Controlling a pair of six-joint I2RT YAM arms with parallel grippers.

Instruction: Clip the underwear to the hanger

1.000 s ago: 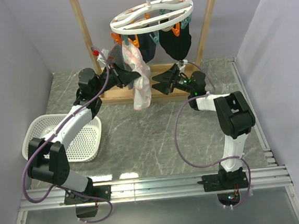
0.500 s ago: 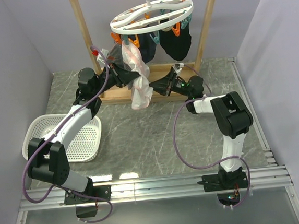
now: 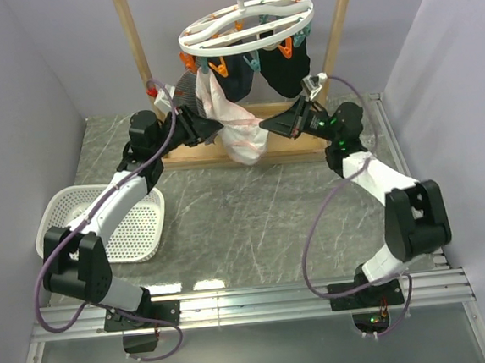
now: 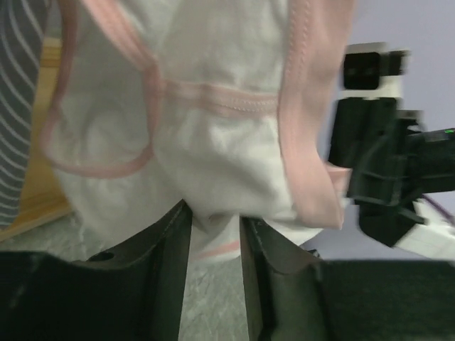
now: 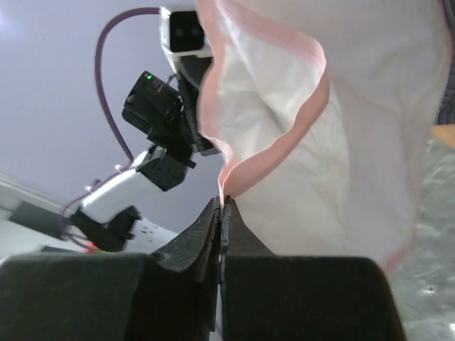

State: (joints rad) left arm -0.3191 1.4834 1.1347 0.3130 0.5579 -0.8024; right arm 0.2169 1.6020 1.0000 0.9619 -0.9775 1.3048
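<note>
**A:** Where's the underwear [image 3: 240, 129]?

**B:** Just below the hanger [image 3: 226, 47], under its left-front rim, stretched between both arms. The left gripper [image 3: 211, 127] is closing on a bunched fold of the body fabric, with cloth between its partly open fingers [image 4: 170, 270]. The right gripper [image 3: 266, 126] is clamped tight on the pink trim, and its wrist view shows the jaws together with only hem between them.

**A:** Clipped yet?

**B:** Can't tell. The top corner runs up to a teal clip beside the orange ones [image 3: 215, 67] under the hanger's rim, and that clip shows in front of the cloth. My guess is the right-held edge is unclipped.

**A:** How do we do this step well?

**B:** My read:
- Raise the right-held trim to a free clip under the hanger.
- Present the hem flat, as a single layer, edge-on to the clip mouth.
- Left arm gives light sideways tension only. The hanger hangs from a hook, so a hard pull will probably swing or tilt it.
- Stay clear of the dark garments [image 3: 288, 71] under the hanger's right side.
- Let go only once the clip visibly bites the trim.
</note>
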